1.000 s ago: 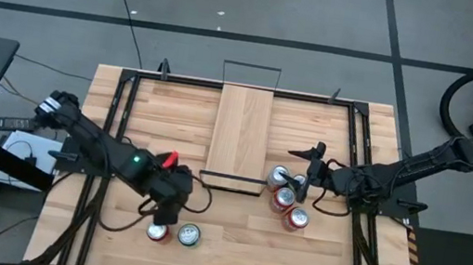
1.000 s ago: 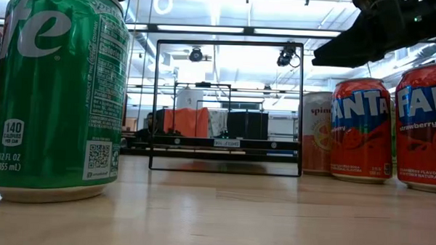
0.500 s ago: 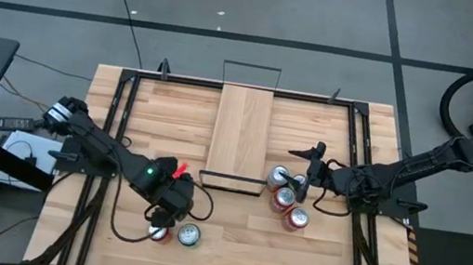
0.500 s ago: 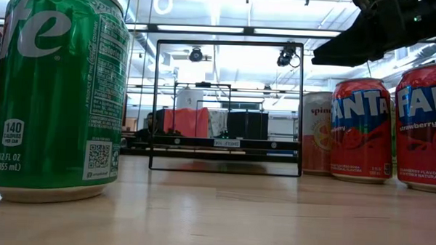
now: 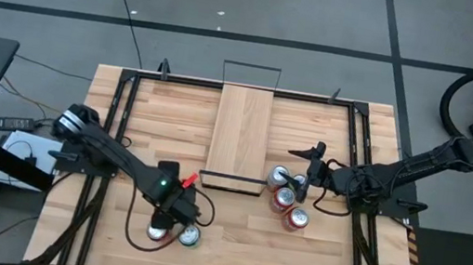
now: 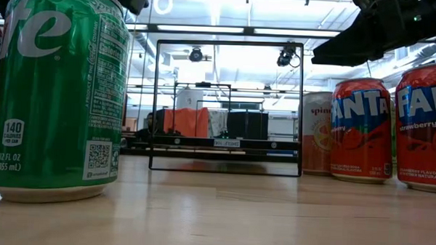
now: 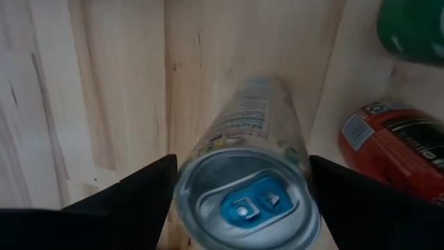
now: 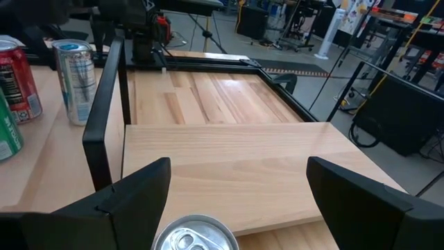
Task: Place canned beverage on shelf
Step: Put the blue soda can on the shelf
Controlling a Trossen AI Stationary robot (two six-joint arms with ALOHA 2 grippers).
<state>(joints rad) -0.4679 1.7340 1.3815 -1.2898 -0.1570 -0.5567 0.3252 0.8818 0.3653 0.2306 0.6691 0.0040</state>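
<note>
The shelf (image 5: pixel 240 136) lies mid-bench, reaching the far edge. The left gripper (image 5: pixel 168 224) hovers left of the shelf's near end, fingers apart around a pale can (image 7: pixel 251 187), not clamped. The right gripper (image 5: pixel 309 169) waits open beside the shelf's right side.

Green can (image 6: pixel 55 95): "12 FL OZ (355 mL)", "140"; 2 red cans (image 6: pixel 359 131): "FANTA", "strawberry".

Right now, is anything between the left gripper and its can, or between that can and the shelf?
Nothing visible separates the left gripper from the slim silver can directly below it. Towards the shelf, only the near black wire rail crosses the way.
</note>
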